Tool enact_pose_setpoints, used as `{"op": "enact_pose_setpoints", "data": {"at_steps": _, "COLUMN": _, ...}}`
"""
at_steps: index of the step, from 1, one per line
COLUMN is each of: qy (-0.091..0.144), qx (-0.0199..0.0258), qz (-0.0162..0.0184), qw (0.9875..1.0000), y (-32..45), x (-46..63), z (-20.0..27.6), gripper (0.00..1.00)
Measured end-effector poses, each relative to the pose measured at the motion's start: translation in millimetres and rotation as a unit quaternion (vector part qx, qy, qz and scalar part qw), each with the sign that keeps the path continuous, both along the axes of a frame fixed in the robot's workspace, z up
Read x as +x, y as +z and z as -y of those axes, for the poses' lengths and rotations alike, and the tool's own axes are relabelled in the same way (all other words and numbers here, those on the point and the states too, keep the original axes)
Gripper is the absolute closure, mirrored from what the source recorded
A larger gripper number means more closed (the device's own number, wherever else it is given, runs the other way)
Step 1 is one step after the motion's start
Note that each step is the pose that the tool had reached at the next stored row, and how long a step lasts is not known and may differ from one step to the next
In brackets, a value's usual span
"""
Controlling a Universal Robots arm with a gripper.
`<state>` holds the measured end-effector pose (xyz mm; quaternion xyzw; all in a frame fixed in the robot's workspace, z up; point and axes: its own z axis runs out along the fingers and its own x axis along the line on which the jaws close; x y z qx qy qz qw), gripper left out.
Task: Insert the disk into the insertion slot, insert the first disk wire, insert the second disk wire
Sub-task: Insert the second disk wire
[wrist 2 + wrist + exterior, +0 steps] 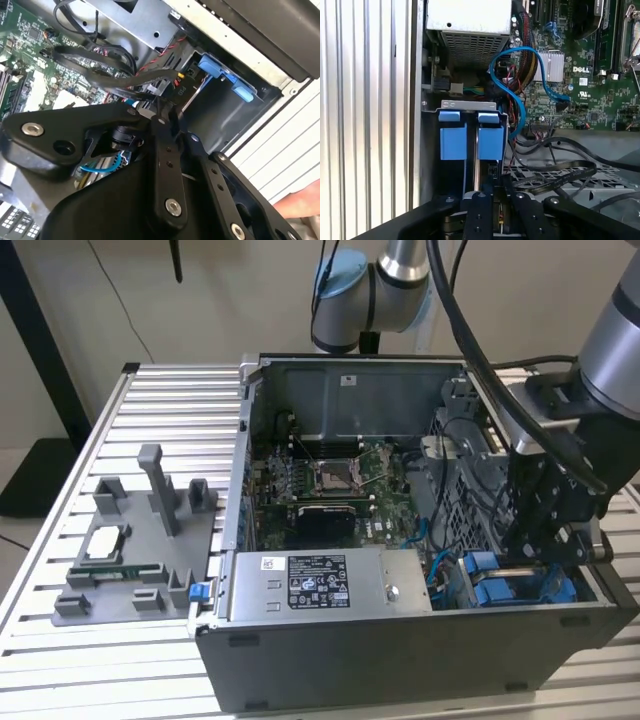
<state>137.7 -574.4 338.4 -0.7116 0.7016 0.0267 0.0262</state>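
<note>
1. Exterior view first: we're looking at the open case lying on a slatted table, and our gripper is reaching down into the drive bay corner at the exterior view's right, just above the blue carriers.
2. First wrist view: we're seeing two blue carrier fronts sitting side by side in the bay. The disk itself seems to be sitting in there behind them, but we can't make out its metal body or label.
3. A blue cable is looping from the motherboard toward the bay, with black wires lying across the cage near the gripper.
4. Second wrist view: the fingers are looking pressed close together on a black connector, but honestly we can't tell for sure if they're gripping it.
5. A grey parts tray is sitting beside the case at the exterior view's left.
</note>
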Motion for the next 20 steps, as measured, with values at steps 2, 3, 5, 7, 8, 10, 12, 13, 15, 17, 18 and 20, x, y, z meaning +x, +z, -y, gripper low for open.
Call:
{"op": "enact_pose_setpoints", "data": {"at_steps": 2, "qy": 0.0, "qx": -0.0006, "qz": -0.0001, "qw": 1.0, "y": 8.6, "x": 0.0, "z": 0.0, "gripper": 0.0}}
{"op": "enact_pose_setpoints", "data": {"at_steps": 3, "qy": 0.0, "qx": -0.0004, "qz": -0.0001, "qw": 1.0, "y": 12.7, "x": 0.0, "z": 0.0, "gripper": 0.0}}
{"op": "enact_pose_setpoints", "data": {"at_steps": 5, "qy": 0.0, "qx": -0.0006, "qz": -0.0002, "qw": 1.0, "y": 20.5, "x": 0.0, "z": 0.0, "gripper": 0.0}}
{"op": "enact_pose_setpoints", "data": {"at_steps": 7, "qy": 0.0, "qx": -0.0006, "qz": -0.0001, "qw": 1.0, "y": 27.3, "x": 0.0, "z": 0.0, "gripper": 0.0}}
{"op": "enact_pose_setpoints", "data": {"at_steps": 8, "qy": 0.0, "qx": -0.0005, "qz": -0.0001, "qw": 1.0, "y": 30.3, "x": 0.0, "z": 0.0, "gripper": 0.0}}
{"op": "enact_pose_setpoints", "data": {"at_steps": 10, "qy": 0.0, "qx": -0.0005, "qz": -0.0001, "qw": 1.0, "y": 36.8, "x": 0.0, "z": 0.0, "gripper": 0.0}}
{"op": "enact_pose_setpoints", "data": {"at_steps": 12, "qy": 0.0, "qx": -0.0006, "qz": -0.0001, "qw": 1.0, "y": 43.3, "x": 0.0, "z": 0.0, "gripper": 0.0}}
{"op": "enact_pose_setpoints", "data": {"at_steps": 13, "qy": 0.0, "qx": -0.0006, "qz": -0.0001, "qw": 1.0, "y": 46.6, "x": 0.0, "z": 0.0, "gripper": 0.0}}
{"op": "enact_pose_setpoints", "data": {"at_steps": 15, "qy": 0.0, "qx": -0.0005, "qz": -0.0001, "qw": 1.0, "y": 52.7, "x": 0.0, "z": 0.0, "gripper": 0.0}}
{"op": "enact_pose_setpoints", "data": {"at_steps": 17, "qy": 0.0, "qx": -0.0006, "qz": -0.0001, "qw": 1.0, "y": 58.1, "x": 0.0, "z": 0.0, "gripper": 0.0}}
{"op": "enact_pose_setpoints", "data": {"at_steps": 18, "qy": 0.0, "qx": -0.0006, "qz": -0.0001, "qw": 1.0, "y": 60.3, "x": 0.0, "z": 0.0, "gripper": 0.0}}
{"op": "enact_pose_setpoints", "data": {"at_steps": 20, "qy": 0.0, "qx": -0.0005, "qz": -0.0001, "qw": 1.0, "y": 61.0, "x": 0.0, "z": 0.0, "gripper": 0.0}}
